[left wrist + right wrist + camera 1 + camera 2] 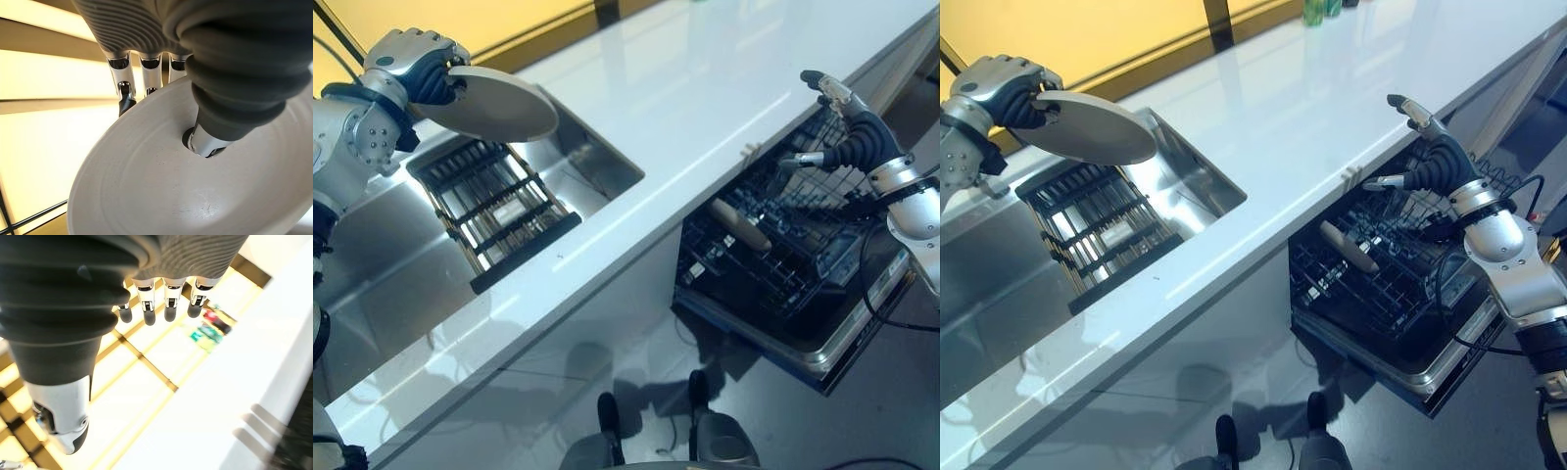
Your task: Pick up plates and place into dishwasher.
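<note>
My left hand (416,67) is shut on the rim of a round white plate (499,103), holding it in the air above the steel sink (372,255); the thumb presses on the plate's face (195,191) and the fingers (128,93) curl behind its edge. At the right the dishwasher's dark wire rack (773,264) is pulled out below the counter, and one plate (740,225) leans in it. My right hand (847,132) hovers open over the rack's far side, fingers (166,303) straight, holding nothing.
A black dish rack (494,211) lies in the sink under the held plate. The long white counter (705,108) runs between the sink and the dishwasher. Green bottles (1322,10) stand at the counter's far end.
</note>
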{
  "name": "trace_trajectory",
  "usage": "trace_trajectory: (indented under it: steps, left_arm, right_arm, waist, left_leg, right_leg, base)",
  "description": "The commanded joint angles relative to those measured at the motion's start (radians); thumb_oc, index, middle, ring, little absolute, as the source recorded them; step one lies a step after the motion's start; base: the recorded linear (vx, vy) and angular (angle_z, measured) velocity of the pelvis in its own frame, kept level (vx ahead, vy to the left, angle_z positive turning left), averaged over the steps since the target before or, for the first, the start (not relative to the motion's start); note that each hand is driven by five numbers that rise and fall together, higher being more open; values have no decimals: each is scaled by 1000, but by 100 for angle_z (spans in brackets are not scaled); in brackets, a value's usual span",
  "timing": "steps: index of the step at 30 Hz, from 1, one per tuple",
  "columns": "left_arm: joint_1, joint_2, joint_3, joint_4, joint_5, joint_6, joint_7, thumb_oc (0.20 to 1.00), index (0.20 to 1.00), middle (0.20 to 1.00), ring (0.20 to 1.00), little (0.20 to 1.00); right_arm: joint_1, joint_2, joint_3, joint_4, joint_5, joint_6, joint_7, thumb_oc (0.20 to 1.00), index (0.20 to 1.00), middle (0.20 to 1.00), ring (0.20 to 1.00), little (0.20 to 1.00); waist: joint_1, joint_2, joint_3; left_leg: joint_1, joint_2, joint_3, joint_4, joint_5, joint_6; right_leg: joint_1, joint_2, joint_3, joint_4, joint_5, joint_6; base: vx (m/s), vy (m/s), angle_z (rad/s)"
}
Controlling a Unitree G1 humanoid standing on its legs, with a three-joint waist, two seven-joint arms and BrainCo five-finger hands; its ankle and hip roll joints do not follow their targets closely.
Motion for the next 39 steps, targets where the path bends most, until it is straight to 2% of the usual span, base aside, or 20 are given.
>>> trace_trajectory:
  steps: [1, 4, 9, 12, 19, 26, 38, 39]
  left_arm:
    - [97, 16, 147, -25, -156, -36, 58, 200, 200, 200, 200, 200]
    - [173, -29, 222, -68, -184, -54, 64, 200, 200, 200, 200, 200]
    - [202, -100, 234, -114, -212, -94, 88, 200, 200, 200, 200, 200]
    - [194, -158, 214, -134, -234, -116, 96, 200, 200, 200, 200, 200]
    - [180, -262, 163, -188, -216, -120, 95, 200, 200, 200, 200, 200]
    - [140, -367, 86, -221, -199, -94, 73, 200, 200, 200, 200, 200]
    - [125, -482, 22, -254, -211, -78, 28, 200, 200, 200, 200, 200]
    - [128, -493, 19, -255, -210, -79, 22, 200, 200, 200, 200, 200]
  right_arm:
    - [44, 44, -71, -73, 81, -72, 28, 1000, 1000, 1000, 1000, 1000]
    - [37, 100, -47, -89, 114, -52, 63, 1000, 1000, 1000, 1000, 1000]
    - [-32, 176, 43, -108, 106, -15, 67, 1000, 1000, 1000, 1000, 1000]
    - [-86, 221, 104, -86, 101, 21, 64, 1000, 1000, 1000, 1000, 1000]
    - [-162, 307, 178, -41, 140, 90, 63, 1000, 1000, 1000, 1000, 1000]
    - [-247, 407, 255, 16, 148, 174, 65, 1000, 1000, 1000, 1000, 1000]
    - [-332, 508, 297, 108, 213, 262, 16, 1000, 1000, 1000, 1000, 1000]
    - [-339, 516, 298, 125, 212, 261, 21, 959, 959, 959, 959, 959]
  waist:
    - [37, -34, -114]
    - [49, -35, -143]
    - [67, -39, -175]
    - [78, -44, -189]
    - [92, -55, -208]
    - [100, -66, -222]
    - [114, -75, -229]
    - [116, -76, -230]
  left_leg:
    - [21, -43, 31, 7, -90, 17]
    - [35, -41, 26, 7, -95, 17]
    - [50, -37, 20, 7, -95, 16]
    - [58, -35, 18, 7, -96, 16]
    - [72, -34, 10, 7, -100, 19]
    - [85, -32, 7, 7, -101, 22]
    - [97, -34, -4, 7, -107, 28]
    - [99, -33, -6, 7, -108, 29]
  right_leg:
    - [60, -39, -29, 2, -93, 92]
    - [77, -38, -33, 2, -101, 92]
    - [98, -38, -44, 2, -106, 91]
    - [110, -37, -51, 2, -109, 89]
    - [127, -34, -56, 2, -114, 85]
    - [141, -30, -54, 2, -114, 81]
    - [154, -25, -50, 2, -120, 73]
    - [156, -25, -51, 2, -120, 72]
  base:
    - [75, -42, 3]
    - [55, -40, 4]
    - [15, -26, 7]
    - [3, -15, 8]
    - [3, -14, 6]
    - [9, -6, 0]
    - [22, -13, 0]
    - [32, -18, 1]
